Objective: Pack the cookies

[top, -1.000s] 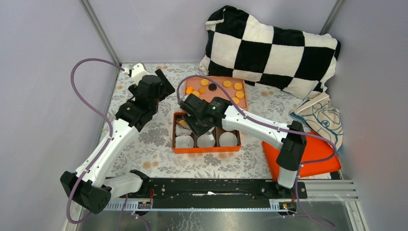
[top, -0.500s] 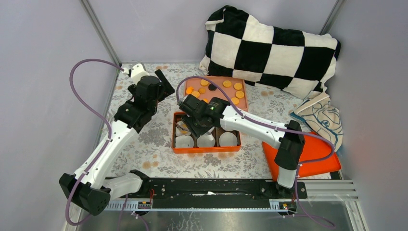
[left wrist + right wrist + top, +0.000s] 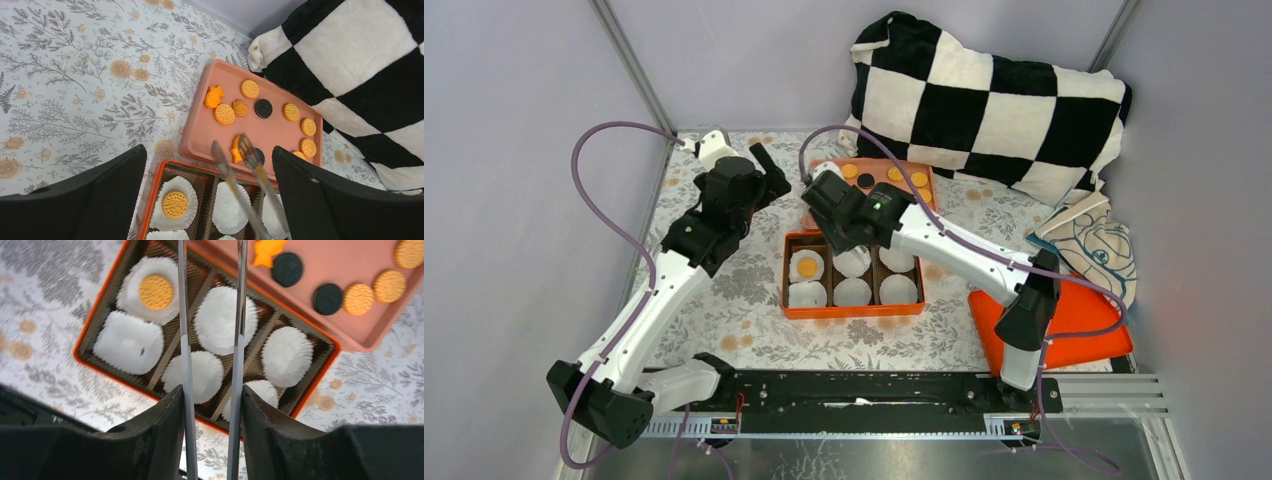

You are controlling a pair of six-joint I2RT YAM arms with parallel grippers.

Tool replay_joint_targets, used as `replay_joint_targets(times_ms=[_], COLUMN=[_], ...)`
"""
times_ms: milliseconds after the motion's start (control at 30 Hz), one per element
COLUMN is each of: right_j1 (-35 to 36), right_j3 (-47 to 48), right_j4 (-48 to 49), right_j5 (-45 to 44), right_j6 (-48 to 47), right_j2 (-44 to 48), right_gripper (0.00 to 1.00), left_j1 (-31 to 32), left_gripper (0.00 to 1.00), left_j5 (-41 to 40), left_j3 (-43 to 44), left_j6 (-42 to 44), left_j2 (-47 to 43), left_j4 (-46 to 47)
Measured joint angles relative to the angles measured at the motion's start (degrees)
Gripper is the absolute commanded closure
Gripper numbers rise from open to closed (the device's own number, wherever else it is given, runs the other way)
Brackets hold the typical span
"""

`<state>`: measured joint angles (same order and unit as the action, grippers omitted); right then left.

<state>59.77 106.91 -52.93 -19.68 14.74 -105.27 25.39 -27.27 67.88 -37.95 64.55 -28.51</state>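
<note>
grips tongs (image 3: pixel 183 315) in right tool (image 3: pixel 210 396), prongs apart, empty, tips just past box (image 3: pixel 854 313) far edge. cookies (image 3: pixel 357 298) on tray (image 3: pixel 340 260) beyond box, dead ahead along prongs; right arm nearer. left tool (image 3: pixel 209 150) spread wide, empty.

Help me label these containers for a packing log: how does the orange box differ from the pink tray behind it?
The orange box is split into compartments lined with paper cups; the pink tray is one open surface. The box holds a single cookie; the tray holds many loose cookies. Both are rectangular and sit on the floral tablecloth.
</note>
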Motion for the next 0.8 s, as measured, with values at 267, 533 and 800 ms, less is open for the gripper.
replay_joint_targets(times_ms=[267,533,800], right_j1=[-9.53,-13.49,-13.49], right_j3=[-0.17,-1.51,-2.1], right_j4=[1.11,3.74,5.68], right_j5=[-1.31,-0.48,4.17], right_j6=[-1.2,-2.1,-0.94], right_j2=[-0.81,-7.56,-9.35], right_gripper=[0.45,0.45,0.58], left_j1=[0.0,0.0,0.0], left_gripper=[0.01,0.01,0.01], left_j5=[0.52,0.5,0.48], left_j3=[-0.24,-0.55,-0.98], left_j6=[0.0,0.0,0.0], left_j2=[0.24,0.57,0.57], left_j4=[0.76,1.03,1.05])
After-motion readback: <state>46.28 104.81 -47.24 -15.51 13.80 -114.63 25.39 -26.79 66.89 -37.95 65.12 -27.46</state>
